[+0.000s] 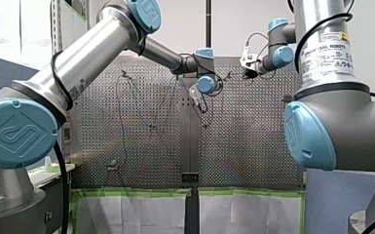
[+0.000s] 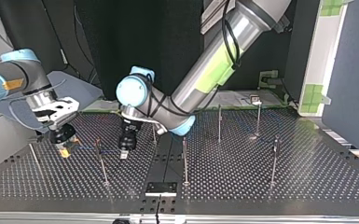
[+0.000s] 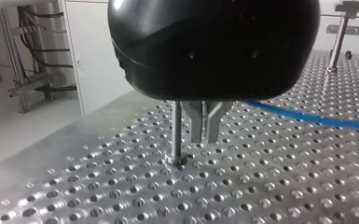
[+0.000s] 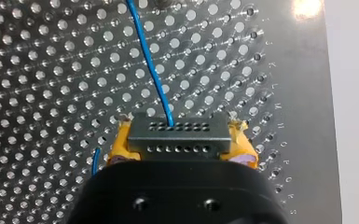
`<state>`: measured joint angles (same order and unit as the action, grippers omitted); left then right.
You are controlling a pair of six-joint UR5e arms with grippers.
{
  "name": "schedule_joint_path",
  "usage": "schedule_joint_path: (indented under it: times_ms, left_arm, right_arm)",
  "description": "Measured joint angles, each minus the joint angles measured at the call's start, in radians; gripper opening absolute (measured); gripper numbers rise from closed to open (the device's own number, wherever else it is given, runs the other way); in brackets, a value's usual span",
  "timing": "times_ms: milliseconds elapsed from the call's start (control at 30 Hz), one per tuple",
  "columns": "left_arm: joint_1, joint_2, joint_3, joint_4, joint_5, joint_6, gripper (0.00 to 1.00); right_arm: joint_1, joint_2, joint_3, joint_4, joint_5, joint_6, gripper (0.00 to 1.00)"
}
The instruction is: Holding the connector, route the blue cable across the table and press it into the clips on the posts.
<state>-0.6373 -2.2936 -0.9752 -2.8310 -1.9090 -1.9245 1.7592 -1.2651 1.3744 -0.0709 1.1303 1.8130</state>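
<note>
1. The connector, a grey block with rows of small holes, is clamped between the yellow pads of my right gripper, high over the perforated table.
2. Its long axis is laid across the gripper, from pad to pad, and its holed face is turned away from the gripper.
3. The blue cable is seen leaving that face near its middle and running ahead of the gripper over the table with a slight bend. A second short piece of blue is seen beside one pad.
4. In the top view this gripper is found at the view's left, high above the table, with my left gripper near it toward the middle.
5. My left gripper is held upright over the table, with its metal fingers drawn narrow and the tips nearly together. Whether anything is gripped between them cannot be told.
6. A thin post is planted just beside those fingers. In the left wrist view, the cable is seen passing out from behind the gripper's black body, low over the table.
7. A farther post, topped by a clip, is seen beyond the cable, well apart from the fingers. Whether the cable is seated in any clip cannot be told.
</note>
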Motion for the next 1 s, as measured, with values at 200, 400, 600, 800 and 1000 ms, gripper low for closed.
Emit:
schedule_joint_path:
  times_ms: [200, 400, 600, 800, 1000]
  left_arm:
    - [-0.004, -0.001, 0.001, -0.048, -0.022, 0.002, 0.66]
    - [-0.014, -0.001, 0.001, -0.091, -0.052, 0.002, 1.00]
    - [-0.022, 0.001, 0.002, -0.133, -0.056, 0.001, 1.00]
    - [-0.029, 0.010, -0.003, -0.196, -0.063, -0.005, 1.00]
    - [-0.033, 0.061, -0.051, -0.201, -0.067, -0.034, 1.00]
  right_arm:
    - [0.000, 0.003, 0.000, -0.001, 0.000, -0.003, 0.00]
    - [0.001, 0.004, 0.000, -0.001, 0.000, -0.005, 0.00]
    - [0.001, 0.004, 0.000, -0.001, 0.000, -0.006, 0.00]
    - [0.001, 0.005, 0.000, 0.000, -0.001, -0.006, 0.00]
    - [0.001, 0.005, 0.001, 0.001, -0.001, -0.006, 0.00]
